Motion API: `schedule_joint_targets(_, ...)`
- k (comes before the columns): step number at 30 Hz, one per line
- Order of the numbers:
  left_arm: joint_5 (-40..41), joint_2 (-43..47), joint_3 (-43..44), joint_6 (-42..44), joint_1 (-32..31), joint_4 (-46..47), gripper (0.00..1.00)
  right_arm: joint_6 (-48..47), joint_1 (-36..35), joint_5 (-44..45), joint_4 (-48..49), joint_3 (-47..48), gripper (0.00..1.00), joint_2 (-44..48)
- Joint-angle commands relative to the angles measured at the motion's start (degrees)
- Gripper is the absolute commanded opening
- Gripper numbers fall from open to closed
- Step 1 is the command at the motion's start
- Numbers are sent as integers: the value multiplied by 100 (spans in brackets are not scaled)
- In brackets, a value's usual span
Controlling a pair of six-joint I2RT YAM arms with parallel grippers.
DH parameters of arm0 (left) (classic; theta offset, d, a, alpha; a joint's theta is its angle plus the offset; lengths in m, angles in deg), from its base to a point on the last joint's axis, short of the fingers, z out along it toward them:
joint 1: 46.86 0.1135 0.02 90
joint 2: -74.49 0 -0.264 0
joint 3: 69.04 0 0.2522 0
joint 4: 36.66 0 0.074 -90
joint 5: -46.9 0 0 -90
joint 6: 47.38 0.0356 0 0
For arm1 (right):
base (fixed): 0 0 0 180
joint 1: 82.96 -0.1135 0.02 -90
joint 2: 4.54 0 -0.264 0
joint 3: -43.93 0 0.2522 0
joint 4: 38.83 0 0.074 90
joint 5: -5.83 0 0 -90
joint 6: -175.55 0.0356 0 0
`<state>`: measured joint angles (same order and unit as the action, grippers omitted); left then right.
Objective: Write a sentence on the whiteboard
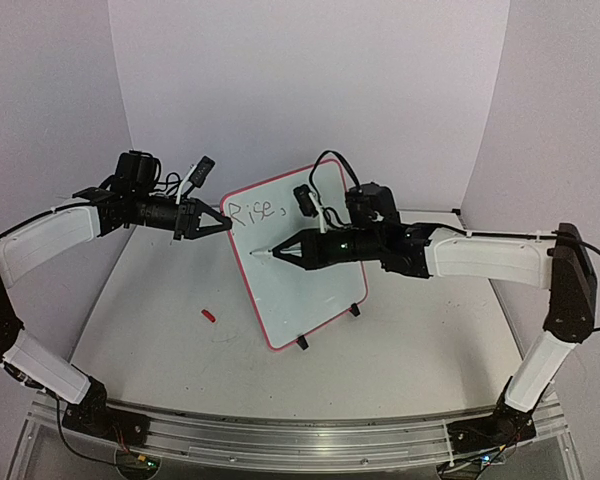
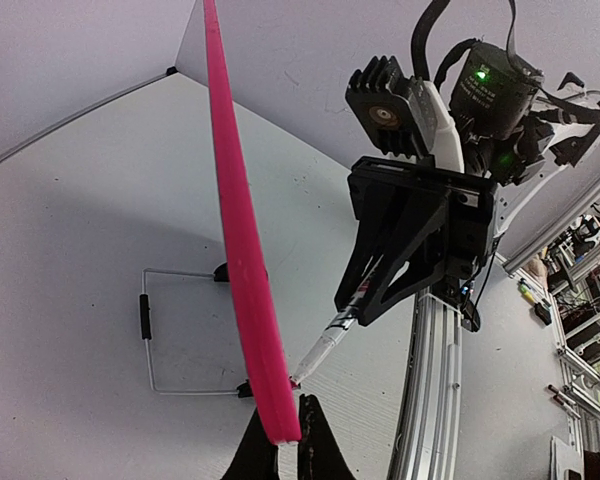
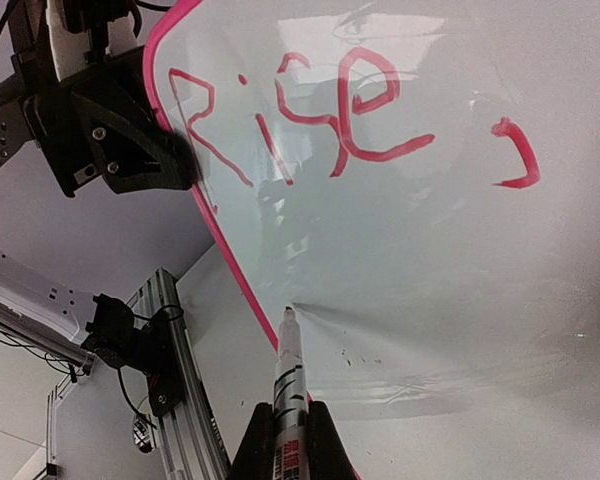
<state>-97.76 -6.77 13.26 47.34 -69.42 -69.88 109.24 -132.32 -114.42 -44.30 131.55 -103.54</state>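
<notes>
The whiteboard (image 1: pixel 310 285) stands tilted on its small black feet at the table's middle, with a thin red rim. The sentence (image 1: pixel 255 211) reads only "Rise," near its top left; it looks red in the right wrist view (image 3: pixel 350 100). My left gripper (image 1: pixel 215 222) is shut on the board's upper left edge, and its jaws clamp the pink rim (image 2: pixel 242 250) in the left wrist view (image 2: pixel 283 430). My right gripper (image 1: pixel 285 252) is shut on a marker (image 3: pixel 288 385) whose tip touches the board below the "R". The marker (image 2: pixel 330 345) also shows in the left wrist view.
A small red marker cap (image 1: pixel 209 315) lies on the table left of the board. A wire stand (image 2: pixel 170 330) sits behind the board. An aluminium rail (image 1: pixel 300 430) runs along the near edge. White walls close in the back and sides.
</notes>
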Motion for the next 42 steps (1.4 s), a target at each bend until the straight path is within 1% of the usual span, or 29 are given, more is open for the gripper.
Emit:
schedule_joint_targets(1, 106, -92, -6, 286, -203, -427, 0, -103, -71, -202, 173, 284, 0, -122)
schedule_joint_targets(8, 113, -111, 7, 308, -215, -431, 0, -14, -70, 190, 154, 271, 0, -182)
schedule_joint_targets(30, 118, -145, 23, 310, -267, -454, 0, -147, -177, 243, -344, 288, 0, -310)
schedule_joint_targets(38, 132, -137, 23, 320, -277, -463, 0, -177, -178, 742, -355, 34, 0, 32)
schedule_joint_targets(42, 136, -144, 29, 321, -292, -460, 0, -190, -176, 736, -355, 5, 0, 158)
